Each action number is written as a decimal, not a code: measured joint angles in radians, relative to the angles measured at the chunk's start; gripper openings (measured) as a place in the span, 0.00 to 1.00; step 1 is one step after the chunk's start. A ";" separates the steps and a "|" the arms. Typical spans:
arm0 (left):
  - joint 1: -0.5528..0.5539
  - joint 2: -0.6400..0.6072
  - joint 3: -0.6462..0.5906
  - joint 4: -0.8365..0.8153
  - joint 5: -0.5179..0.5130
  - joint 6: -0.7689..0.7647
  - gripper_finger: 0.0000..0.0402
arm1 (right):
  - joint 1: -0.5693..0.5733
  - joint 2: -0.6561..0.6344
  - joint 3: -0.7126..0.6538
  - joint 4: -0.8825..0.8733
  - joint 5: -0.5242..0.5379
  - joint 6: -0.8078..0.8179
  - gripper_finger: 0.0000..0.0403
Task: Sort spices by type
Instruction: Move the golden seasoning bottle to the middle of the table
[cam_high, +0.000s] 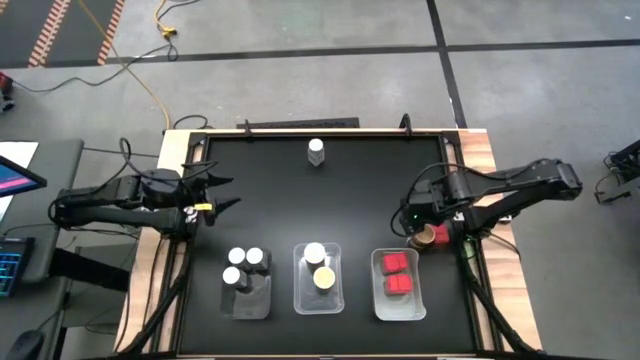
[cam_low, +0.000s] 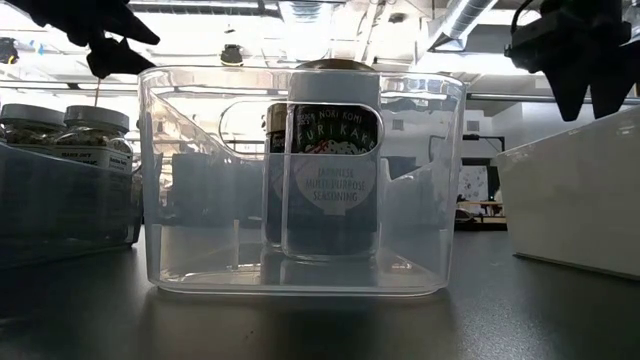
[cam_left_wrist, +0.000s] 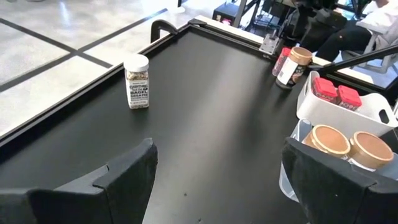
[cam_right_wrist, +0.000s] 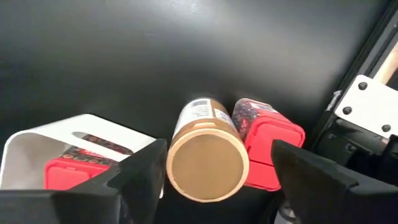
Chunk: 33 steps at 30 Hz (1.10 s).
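Observation:
A tan-lidded jar (cam_right_wrist: 207, 163) and a red-capped jar (cam_right_wrist: 268, 148) stand side by side near the table's right edge. My right gripper (cam_right_wrist: 219, 149) hangs open just above them, one finger on either side of the tan lid (cam_high: 426, 237). A lone white-capped jar (cam_high: 316, 151) stands by the far edge. The left tray (cam_high: 250, 298) holds three white-capped jars, the middle tray (cam_high: 319, 300) two pale-lidded jars, and the right tray (cam_high: 400, 305) two red-capped ones. My left gripper (cam_high: 220, 195) waits open at the table's left side.
The three trays sit in a row along the near edge. A raised black rim (cam_high: 300, 128) frames the table, with wooden borders outside it. The dark mat between the far jar and the trays is bare (cam_high: 320, 205). A cable bracket (cam_right_wrist: 367, 106) lies close beside the red-capped jar.

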 joint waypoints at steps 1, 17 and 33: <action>0.000 0.000 0.000 0.001 -0.001 -0.002 0.82 | 0.000 0.002 0.000 -0.001 0.000 0.000 0.79; 0.000 0.000 0.000 0.001 -0.005 -0.031 0.82 | 0.010 0.015 0.000 0.005 0.011 0.030 0.91; 0.000 0.000 0.000 0.001 -0.005 -0.034 0.82 | 0.040 0.015 -0.132 0.132 -0.056 0.080 0.91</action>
